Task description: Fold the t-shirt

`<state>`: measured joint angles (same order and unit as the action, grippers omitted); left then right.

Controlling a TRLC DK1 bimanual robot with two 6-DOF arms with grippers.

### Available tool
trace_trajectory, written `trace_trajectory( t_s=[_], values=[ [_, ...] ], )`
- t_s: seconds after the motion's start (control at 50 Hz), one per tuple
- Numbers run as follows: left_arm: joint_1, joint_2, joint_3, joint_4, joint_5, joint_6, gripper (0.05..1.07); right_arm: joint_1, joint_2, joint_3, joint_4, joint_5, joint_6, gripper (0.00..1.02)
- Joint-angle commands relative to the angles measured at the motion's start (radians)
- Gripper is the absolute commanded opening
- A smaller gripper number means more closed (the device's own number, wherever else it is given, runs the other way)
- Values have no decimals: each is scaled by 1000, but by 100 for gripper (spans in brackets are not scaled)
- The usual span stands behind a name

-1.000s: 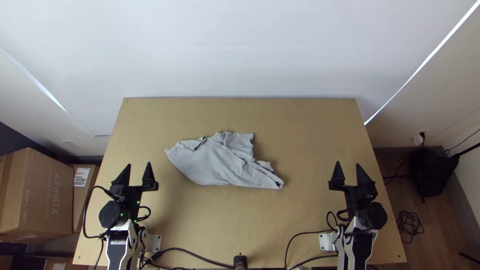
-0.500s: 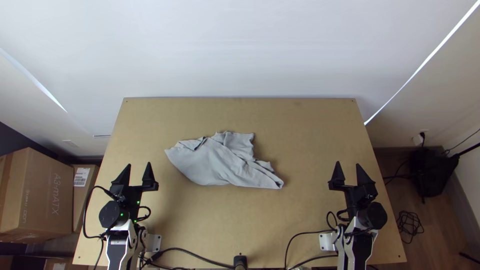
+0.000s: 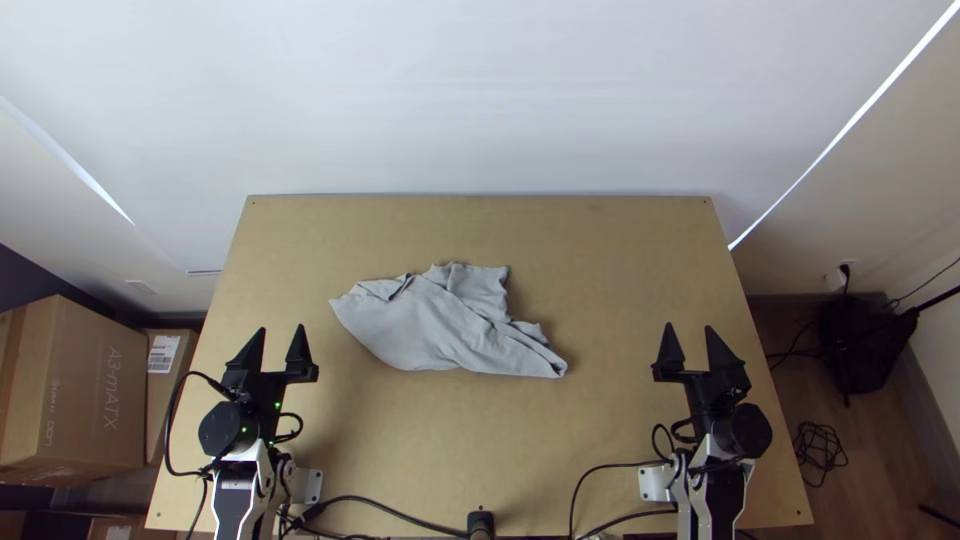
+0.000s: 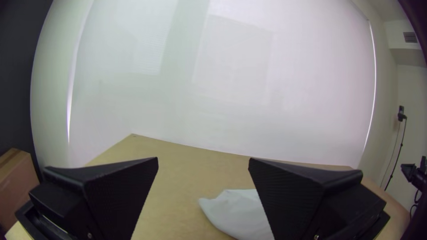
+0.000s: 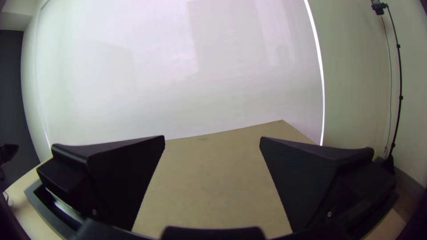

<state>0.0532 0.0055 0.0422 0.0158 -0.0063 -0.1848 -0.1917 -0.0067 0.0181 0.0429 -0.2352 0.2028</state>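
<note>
Lying apart between wide-spread left claw (image 3: 282, 327) and wide-spread right claw (image 3: 689, 325), grey t-shirt (image 3: 435, 325).

And here it is, right before me: the t-shirt (image 3: 430, 325), plain light grey, lying loosely crumpled and partly doubled over itself on the tabletop (image 3: 600, 430). I see it left of centre, away from all four edges. The broad, smoother part sits toward the left edge, ending in a blunt point; the other end tapers to a narrow tip, angled toward the near edge. And look at the side facing the far edge: ragged, rumpled, with a small turned-over fold!
</note>
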Motion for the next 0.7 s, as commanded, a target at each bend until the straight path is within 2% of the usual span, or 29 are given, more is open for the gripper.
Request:
trace_trajectory(
  t_s=[0.0, 0.04, 0.1, 0.2, 0.3, 0.42, 0.68],
  values=[
    [-19, -6, -39, -25, 15, -42, 103, 34, 1, -15, 3, -3, 23, 98],
    [-18, -6, -39, -25, 15, -42, 103, 46, 1, -15, 2, -3, 29, 98],
    [-21, -6, -38, -28, 15, -44, 103, 71, 1, -15, 2, -1, 86, 98],
    [-1, 5, -38, -34, 19, -24, 103, 84, 2, -15, -5, 5, 86, 98],
    [-36, 17, -38, -36, 17, -13, 103, 95, 4, -14, -6, 14, 87, 98],
    [-87, 7, -36, -39, 17, 53, 103, 132, 1, -15, -9, 47, 110, 98],
    [-99, 97, 4, -68, 25, 59, 103, 163, 2, 23, -17, 50, 53, 99]
  ],
)
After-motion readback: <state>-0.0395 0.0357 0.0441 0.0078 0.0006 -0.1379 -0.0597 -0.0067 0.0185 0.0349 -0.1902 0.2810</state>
